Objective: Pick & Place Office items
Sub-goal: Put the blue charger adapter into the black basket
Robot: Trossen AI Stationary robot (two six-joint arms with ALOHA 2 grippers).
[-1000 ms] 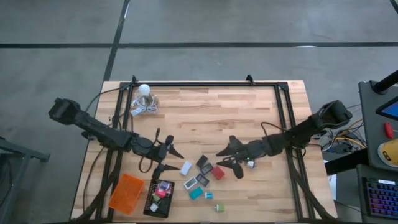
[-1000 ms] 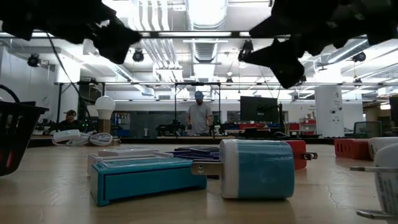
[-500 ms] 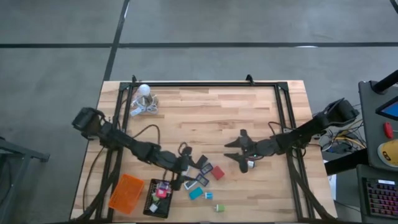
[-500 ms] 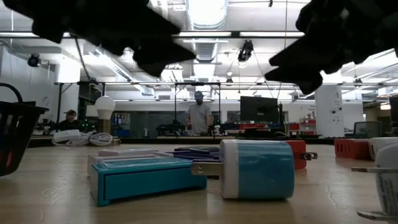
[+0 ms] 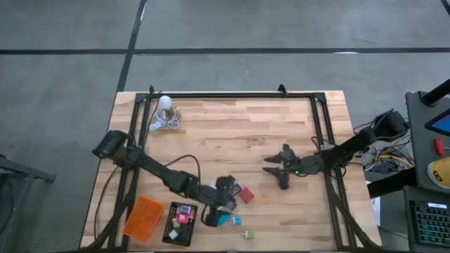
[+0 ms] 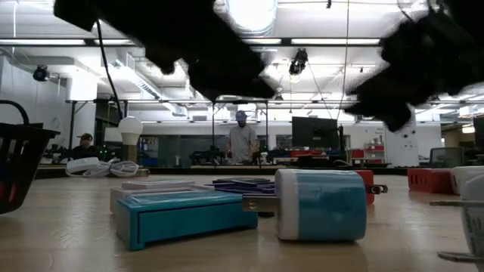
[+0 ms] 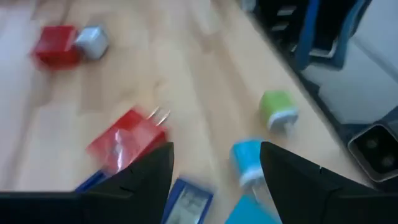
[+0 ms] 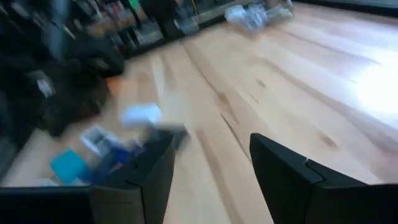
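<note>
The office items lie in a cluster near the table's near edge. It includes a red piece point(image 5: 246, 195), a teal piece point(image 5: 221, 219) and a green piece point(image 5: 247, 234). My left gripper point(image 5: 222, 202) hangs open just above this cluster. The left wrist view shows the left gripper point(image 7: 214, 168) over a red plug block point(image 7: 124, 140), a blue one point(image 7: 247, 160) and a green one point(image 7: 278, 110), touching none. My right gripper point(image 5: 274, 173) is open and empty, right of the cluster. In its own wrist view the right gripper point(image 8: 211, 162) faces the blurred pieces point(image 8: 140, 115).
An orange tray point(image 5: 143, 218) and a black tray point(image 5: 179, 223) holding small coloured pieces sit at the near left corner. The white bulb with its cord point(image 5: 164, 105) lies at the far left. Bare wood point(image 5: 232, 133) fills the table's middle and far part. People stand in the room behind point(image 6: 242, 140).
My left gripper has swung toward the table's right and near edge, from left of the cluster to directly over it, covering several pieces. My right gripper has drawn back toward the right edge, away from the cluster. Both have stayed open.
</note>
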